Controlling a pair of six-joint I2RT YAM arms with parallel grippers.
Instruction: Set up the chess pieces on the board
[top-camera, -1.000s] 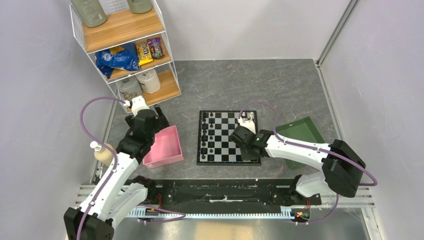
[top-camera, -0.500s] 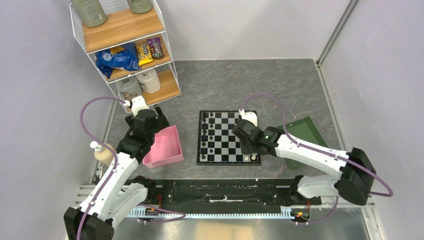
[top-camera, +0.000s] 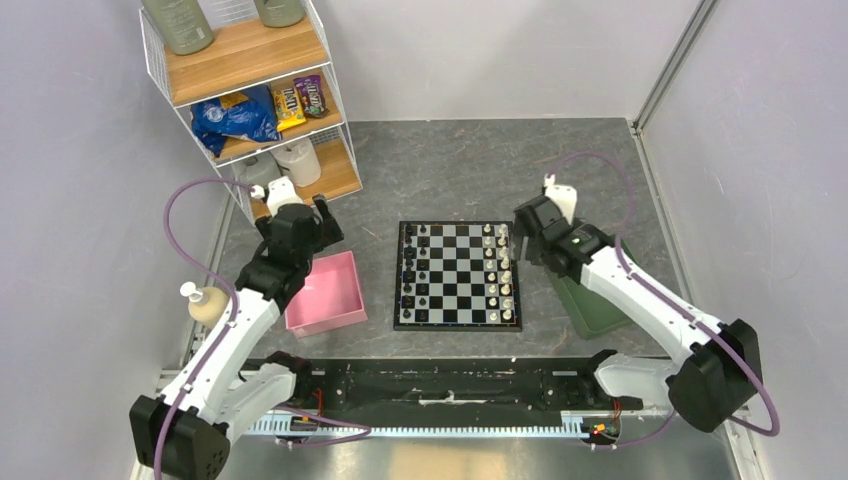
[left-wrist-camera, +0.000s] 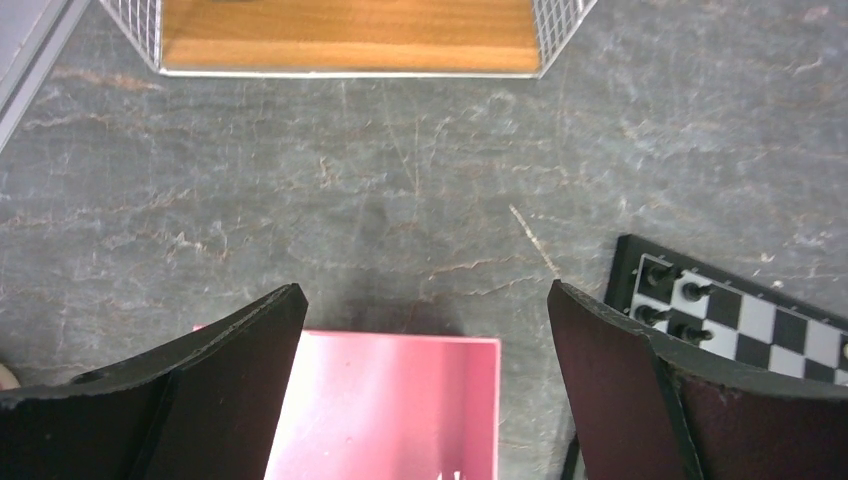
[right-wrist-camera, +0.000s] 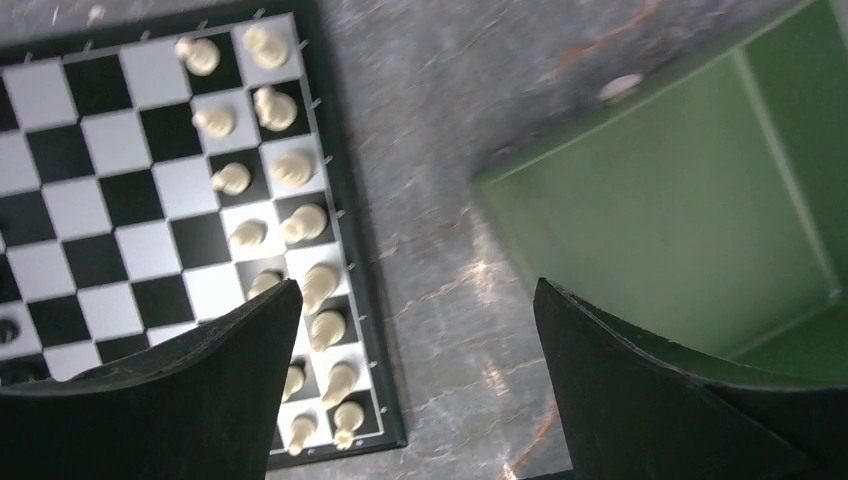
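both spread wide, holding nothing: left fingers (left-wrist-camera: 225, 385) over the pink tray (left-wrist-camera: 400, 400), right fingers (right-wrist-camera: 190, 385) over the board (right-wrist-camera: 100, 200) edge.

The board (left-wrist-camera: 770, 325) is cut off at the right edge.

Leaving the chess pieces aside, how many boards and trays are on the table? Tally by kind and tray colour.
Chessboard: 1
Pink tray: 1
Green tray: 1
Total: 3

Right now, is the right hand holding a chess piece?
No, the right hand is wide open with nothing held between its fingers.
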